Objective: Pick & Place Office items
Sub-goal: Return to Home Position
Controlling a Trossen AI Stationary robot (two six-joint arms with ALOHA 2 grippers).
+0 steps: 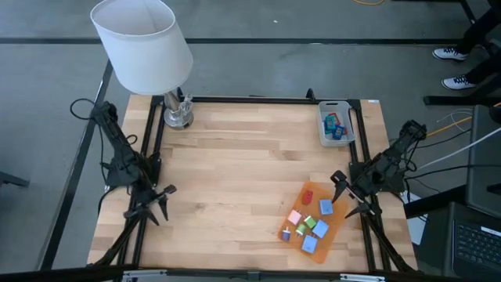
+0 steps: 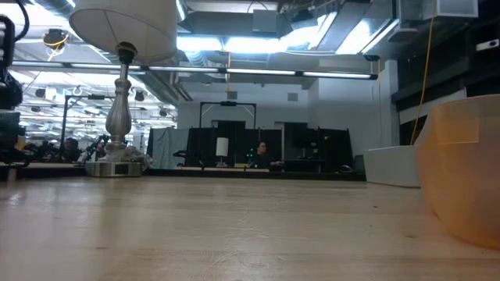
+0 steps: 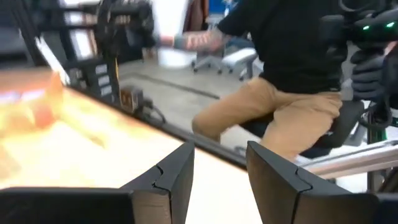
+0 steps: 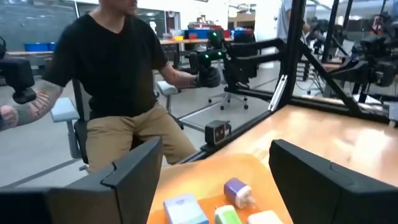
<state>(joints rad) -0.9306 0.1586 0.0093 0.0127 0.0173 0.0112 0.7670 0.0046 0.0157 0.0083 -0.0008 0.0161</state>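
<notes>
Several small office items lie in a see-through orange bin (image 1: 333, 225) at the table's near right: a red piece (image 1: 308, 196), blue squares (image 1: 326, 207), a pink square (image 1: 295, 217) and green bits (image 1: 309, 222). My right gripper (image 1: 343, 196) is open just right of the bin, above its far end, and touches nothing. Its wrist view looks over the bin (image 4: 205, 171) at a purple piece (image 4: 236, 189), a blue one (image 4: 184, 208) and a green one (image 4: 227, 215) between its spread fingers (image 4: 214, 171). My left gripper (image 1: 164, 202) is open and empty over the table's near left (image 3: 221, 180).
A grey tray (image 1: 322, 125) at the far right holds a few colourful pieces. A lamp with a white shade (image 1: 142, 43) stands at the far left corner (image 2: 117, 86). A seated person shows beyond the table's edge (image 4: 118, 81). Bare wood lies across the table's middle.
</notes>
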